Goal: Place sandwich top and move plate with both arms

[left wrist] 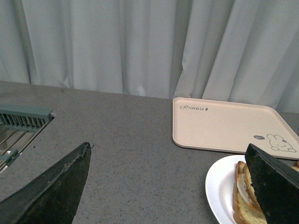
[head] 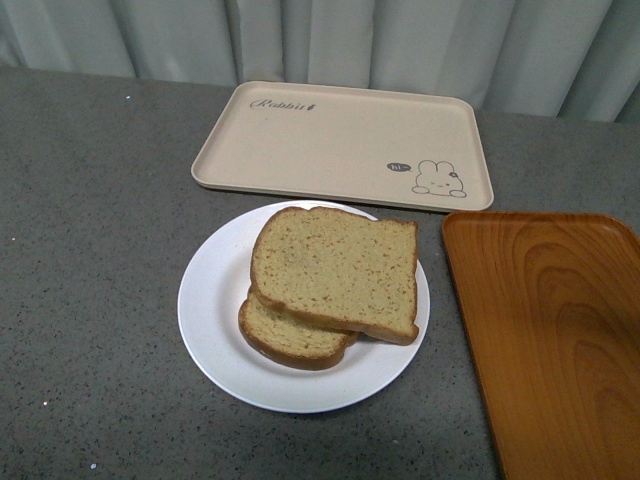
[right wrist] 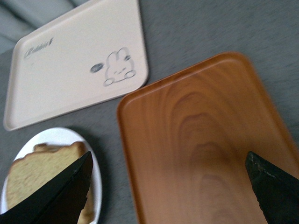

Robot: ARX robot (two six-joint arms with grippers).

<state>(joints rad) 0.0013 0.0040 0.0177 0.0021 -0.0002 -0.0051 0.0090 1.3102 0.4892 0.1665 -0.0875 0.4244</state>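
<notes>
Sandwich top (head: 335, 268) on plate (head: 213, 305) lies seemingly outside gaping left gripper (left wrist: 167, 147) and right gripper (right wrist: 168, 155).

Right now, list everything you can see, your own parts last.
plate: one, white, middle of table
sandwich top: one, tan, brown crust, askew on lower slice
lower slice: one, tan, on plate
rabbit tray: one, beige, behind plate
wooden tray: one, orange, right of plate
table: one, speckled grey, under everything
curtain: one, pale grey, behind table
rack: one, grey-green, on table, left wrist view only
left gripper: one, black, open, empty, near plate
right gripper: one, black, open, over wooden tray
</notes>
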